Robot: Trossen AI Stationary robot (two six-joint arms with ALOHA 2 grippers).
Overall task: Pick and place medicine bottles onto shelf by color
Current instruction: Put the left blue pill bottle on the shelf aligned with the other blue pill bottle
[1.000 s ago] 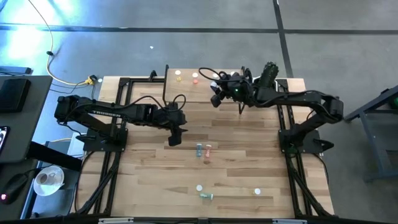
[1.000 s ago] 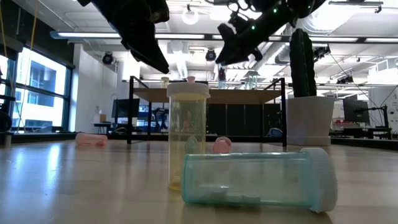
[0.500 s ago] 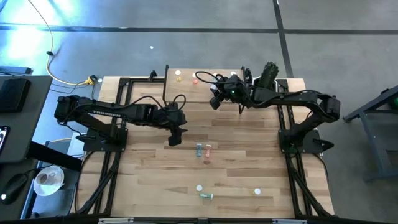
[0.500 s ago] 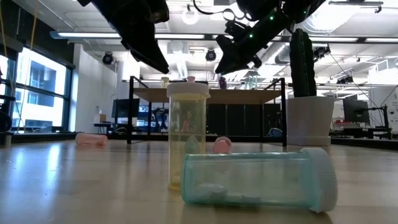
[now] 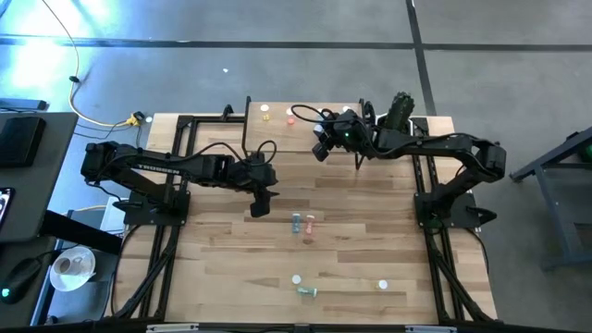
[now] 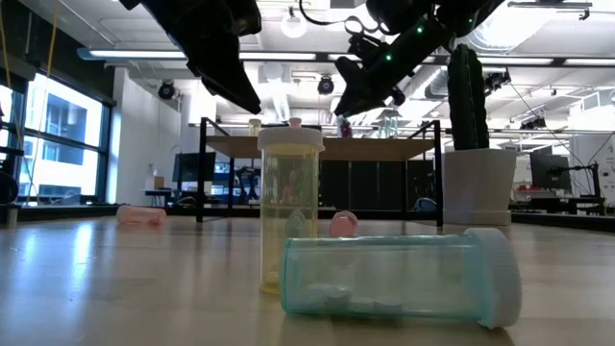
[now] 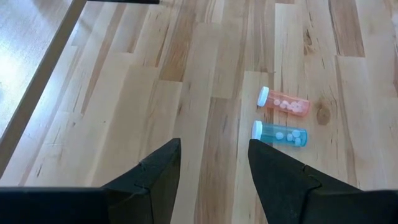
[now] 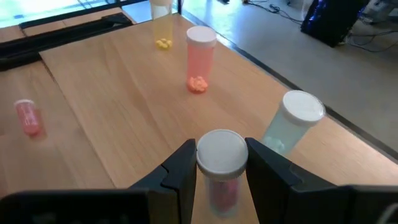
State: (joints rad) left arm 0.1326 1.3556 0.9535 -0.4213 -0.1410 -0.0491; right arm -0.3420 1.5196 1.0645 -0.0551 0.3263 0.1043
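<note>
The shelf (image 5: 277,129) is a light-wood board at the table's far middle. On it stand a yellow bottle (image 8: 161,23), a pink bottle (image 8: 200,57) and a green bottle (image 8: 292,124). My right gripper (image 8: 221,163) is over the shelf, shut on a pink bottle (image 8: 221,152); it also shows in the high view (image 5: 319,148). My left gripper (image 5: 259,205) is open and empty above the table's middle. Beyond its fingers, a blue bottle (image 7: 280,134) and a pink bottle (image 7: 284,104) lie on their sides. My right gripper pinches the pink bottle between its two fingers, at the white cap and the top of the body (image 8: 221,180). The bottle stands upright in the hold, cap up, over the shelf board. Whether its base touches the board I cannot tell.
Near the table's front, a yellow bottle (image 6: 290,207) stands and a green one (image 6: 399,279) lies on its side. Another yellow one (image 5: 382,285) stands to their right. A pink bottle (image 6: 141,215) lies farther back. A white cactus pot (image 6: 478,183) stands right of the shelf.
My right gripper has gone down a little toward the shelf with the pink bottle, still shut on it.
</note>
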